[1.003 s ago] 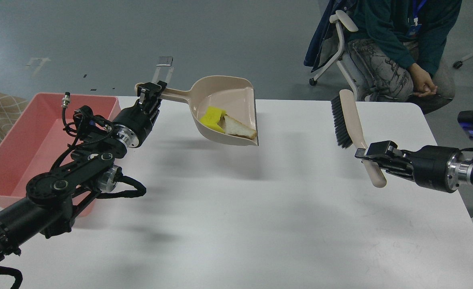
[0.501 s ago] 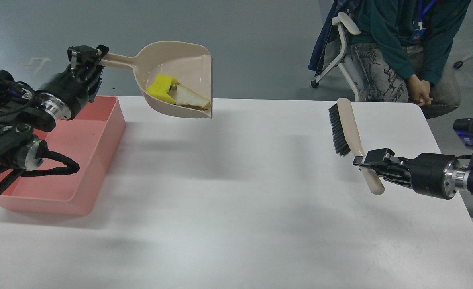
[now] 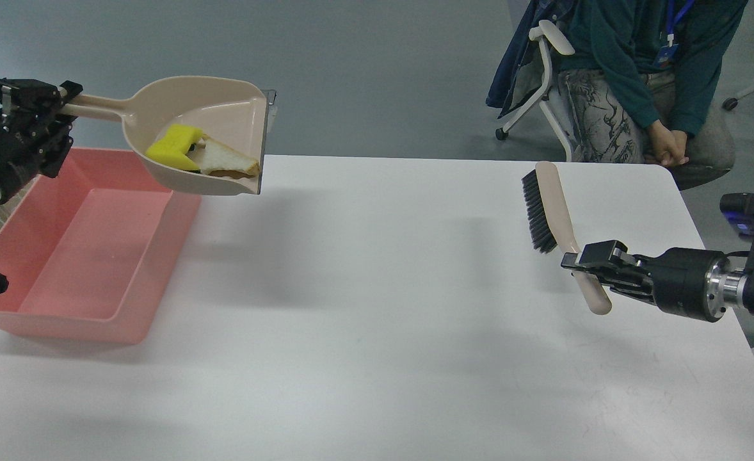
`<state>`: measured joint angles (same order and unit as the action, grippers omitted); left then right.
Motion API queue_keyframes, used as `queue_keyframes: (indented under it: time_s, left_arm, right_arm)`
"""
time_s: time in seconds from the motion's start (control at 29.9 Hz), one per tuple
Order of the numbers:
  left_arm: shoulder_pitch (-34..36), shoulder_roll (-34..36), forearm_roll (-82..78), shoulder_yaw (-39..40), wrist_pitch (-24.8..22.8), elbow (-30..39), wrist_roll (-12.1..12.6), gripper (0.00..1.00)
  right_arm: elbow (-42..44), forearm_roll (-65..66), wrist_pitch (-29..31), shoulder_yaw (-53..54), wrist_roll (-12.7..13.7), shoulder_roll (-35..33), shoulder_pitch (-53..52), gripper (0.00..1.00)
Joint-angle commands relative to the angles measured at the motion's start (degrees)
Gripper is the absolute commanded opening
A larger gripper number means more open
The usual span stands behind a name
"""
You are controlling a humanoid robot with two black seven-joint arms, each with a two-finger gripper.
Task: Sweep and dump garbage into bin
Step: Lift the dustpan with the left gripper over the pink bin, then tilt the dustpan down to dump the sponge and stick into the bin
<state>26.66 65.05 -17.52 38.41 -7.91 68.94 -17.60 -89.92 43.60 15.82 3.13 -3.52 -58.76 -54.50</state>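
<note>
My left gripper (image 3: pixel 57 102) is shut on the handle of the beige dustpan (image 3: pixel 214 125) and holds it in the air over the right end of the pink bin (image 3: pixel 82 230). The yellow sponge chunk (image 3: pixel 172 147) and the white bread slice (image 3: pixel 226 163) lie inside the pan. My right gripper (image 3: pixel 578 264) is shut on the handle of a beige brush (image 3: pixel 553 205) with black bristles, held above the table's right side.
The white table (image 3: pixel 377 307) carries the bin at its left edge. A seated person (image 3: pixel 633 70) on a chair is beyond the table's far right corner.
My left arm has carried the dustpan with the garbage up and leftward, from over the table's middle to over the bin's right end. The right gripper and brush have barely moved.
</note>
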Motion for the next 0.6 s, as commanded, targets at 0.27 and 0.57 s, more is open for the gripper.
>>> queue_keyframes:
  time_s: [0.27,0.57]
  left_arm:
    - [-2.31,1.92,7.06,-0.09,-7.37,-12.31,-2.52,0.0]
    - [-2.4,3.15,5.92,-0.18,-14.85,-21.91,-5.33,0.0]
  right_arm:
    - [-0.17,0.0,0.09,0.03,0.01,0.22,0.28,0.0]
    - [0.09,0.0,0.01,0.03,0.01,0.84,0.36,0.0]
